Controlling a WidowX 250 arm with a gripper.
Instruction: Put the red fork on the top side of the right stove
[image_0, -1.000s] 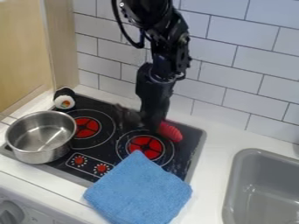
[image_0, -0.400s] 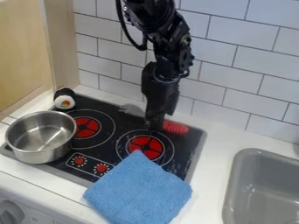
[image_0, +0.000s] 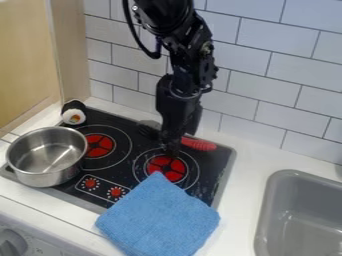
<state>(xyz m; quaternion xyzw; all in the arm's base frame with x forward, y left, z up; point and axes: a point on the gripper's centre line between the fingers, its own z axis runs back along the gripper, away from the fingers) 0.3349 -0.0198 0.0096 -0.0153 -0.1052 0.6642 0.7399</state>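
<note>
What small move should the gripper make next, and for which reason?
I would probably ease the gripper gently upward, if it has let go: the red fork seems to lie already along the far side of the stove, beyond the right burner, with the gripper low beside it.

Black stovetop (image_0: 214, 167) | steel pot (image_0: 50, 176), left | red fork (image_0: 198, 144), back | blue cloth (image_0: 159, 217), front | toy sushi (image_0: 73, 117)

One fork (image_0: 198, 144), one pot (image_0: 45, 177), one cloth (image_0: 160, 216) — two burners (image_0: 175, 173).
</note>
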